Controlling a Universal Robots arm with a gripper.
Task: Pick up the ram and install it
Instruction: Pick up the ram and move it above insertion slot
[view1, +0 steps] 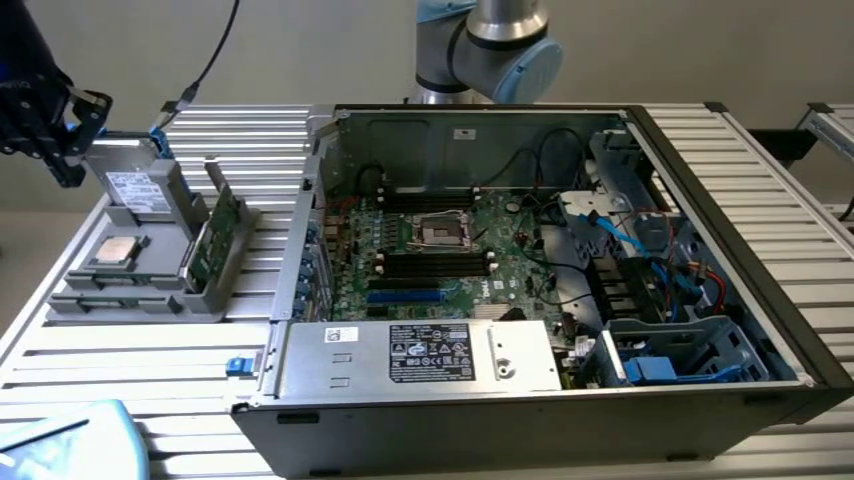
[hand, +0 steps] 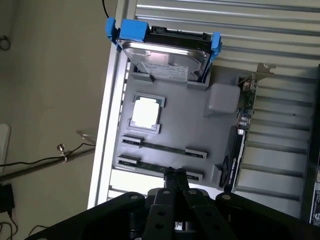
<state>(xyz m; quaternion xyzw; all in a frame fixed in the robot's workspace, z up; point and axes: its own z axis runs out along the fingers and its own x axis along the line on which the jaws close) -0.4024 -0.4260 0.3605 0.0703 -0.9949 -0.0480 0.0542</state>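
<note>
The end effector is seen with its jaws pressed together and nothing held. Closed like this it cannot straddle the ram, so a descent would probably land the fingertips on the stick's thin upper edge, or on the grey tray, and the board could be chipped or knocked out of its holders.

A second stick is seated parallel and just beside the first, so the wrong one could be clamped or both nudged by a small sideways error. The upright expansion card stands along one side of the tray and could be brushed by the end effector's body. A grip taken off-centre on so thin a board is judged likely to let it tilt, which would spoil alignment with the black memory slots inside the computer case, where loose cables also lie close.

The tray is placed on the desk by its edge on the exterior view's left. The ram lies on edge at the tray's end opposite the hard drive. In the wrist view the fingertips overlap the ram's line, while the exterior view shows the end effector raised well above the tray, not touching it.
</note>
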